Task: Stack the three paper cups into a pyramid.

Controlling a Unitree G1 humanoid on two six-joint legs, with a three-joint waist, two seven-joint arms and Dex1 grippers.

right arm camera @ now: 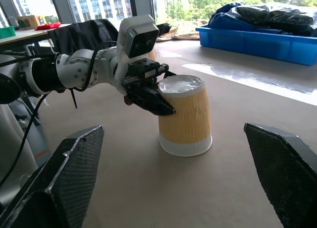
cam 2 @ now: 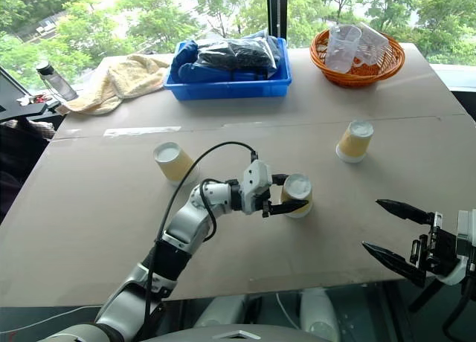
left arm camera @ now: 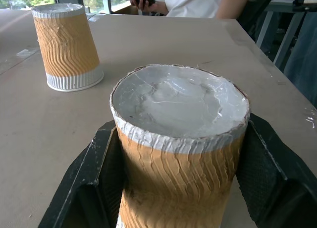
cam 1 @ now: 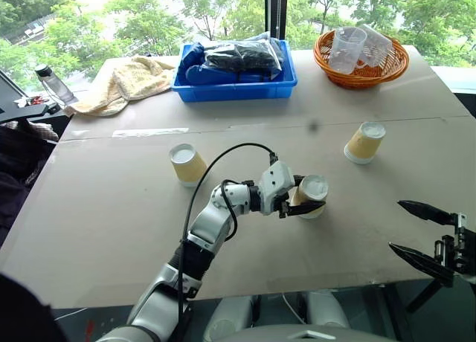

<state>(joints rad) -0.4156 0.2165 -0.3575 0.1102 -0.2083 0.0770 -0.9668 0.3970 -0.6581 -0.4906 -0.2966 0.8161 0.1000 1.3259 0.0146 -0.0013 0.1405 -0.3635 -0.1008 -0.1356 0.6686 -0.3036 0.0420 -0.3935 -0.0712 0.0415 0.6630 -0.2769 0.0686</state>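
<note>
Three yellow-tan paper cups stand upside down on the brown table [cam 1: 104, 208], apart from each other. One cup [cam 1: 187, 164] is at the left and another [cam 1: 364, 142] is at the right. The middle cup [cam 1: 312, 193] rests on the table between the black fingers of my left gripper [cam 1: 303, 196]. In the left wrist view those fingers [left arm camera: 101, 158] lie against both sides of this cup [left arm camera: 181, 139]. My right gripper [cam 1: 395, 224] hovers open near the table's front right edge, pointing toward the middle cup with nothing between its fingers.
A blue bin [cam 1: 235, 91] of dark bags sits at the back centre. An orange basket [cam 1: 325, 62] with clear plastic cups is at the back right. A yellow towel [cam 1: 126, 82] and a bottle [cam 1: 53, 83] lie at the back left. A person [left arm camera: 198, 2] sits beyond the table.
</note>
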